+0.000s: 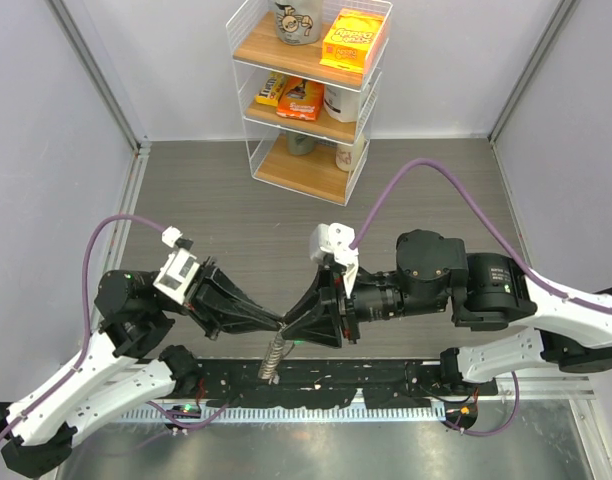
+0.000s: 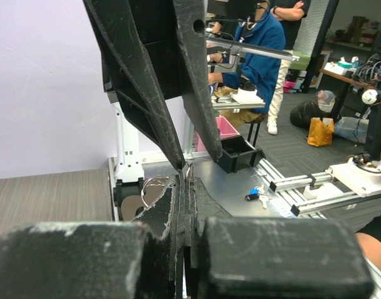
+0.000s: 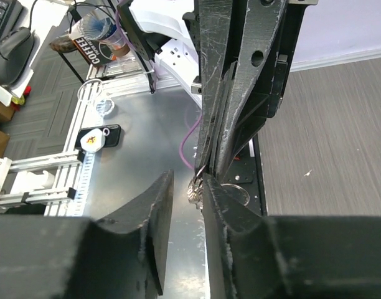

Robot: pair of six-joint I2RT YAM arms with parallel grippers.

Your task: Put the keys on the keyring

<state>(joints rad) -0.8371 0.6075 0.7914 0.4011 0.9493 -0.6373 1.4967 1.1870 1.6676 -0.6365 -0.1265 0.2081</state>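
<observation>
**Grey table, two arms tip to tip at the near edge**

A grey wood-grain table [image 1: 216,200] fills the white-walled cell, with a wire shelf rack [image 1: 286,168] of packets at 12 o'clock.

The left arm comes up from 7 o'clock, elbow low, its forearm aimed toward 3 o'clock. The right arm folds in from 4 o'clock and lies nearly level, pointing toward 9 o'clock. Their tips meet at 6 o'clock, just above the black rail.

The left gripper [image 1: 276,322] has its fingers pressed together, with only a hairline slit between them. They pinch the top end of the keyring [image 1: 273,358], whose chain hangs straight down from the meeting point.

The right gripper [image 1: 294,330] has its fingers a little apart. In its wrist view the top of the chain sits in that gap, close against one finger.

In the left wrist view two small keys [image 2: 257,197], dark and blue heads with a silvery part, appear to lie on the metal sheet [image 2: 231,190] at 3 o'clock, well apart from both grippers.
</observation>
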